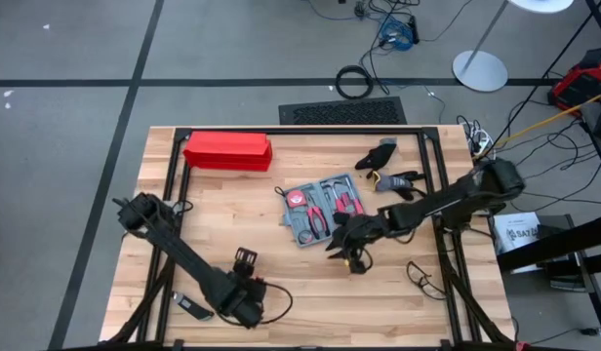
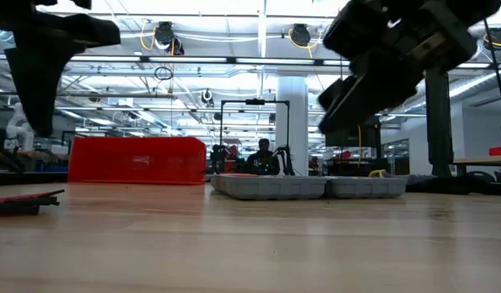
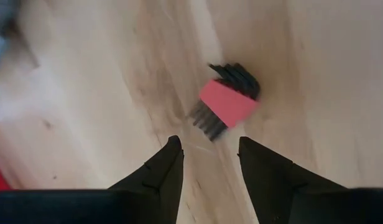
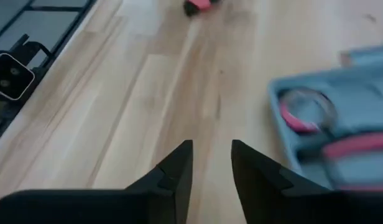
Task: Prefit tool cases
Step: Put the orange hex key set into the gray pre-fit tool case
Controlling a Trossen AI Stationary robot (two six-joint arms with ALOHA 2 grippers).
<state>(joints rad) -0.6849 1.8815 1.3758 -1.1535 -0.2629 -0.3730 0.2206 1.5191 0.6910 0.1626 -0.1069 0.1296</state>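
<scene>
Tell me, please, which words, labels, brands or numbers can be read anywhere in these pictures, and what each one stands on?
None can be read.
White box on the floor right of the table: dark print, too small to read.
Red box: a faint pale mark on its side, too small to read.
Tool case and red hex-key holder: no text visible.

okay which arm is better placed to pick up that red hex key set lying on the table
Left. The left gripper hangs open right over the red hex key set at the table's front left. The right gripper is empty beside the open tool case, farther away.
</scene>
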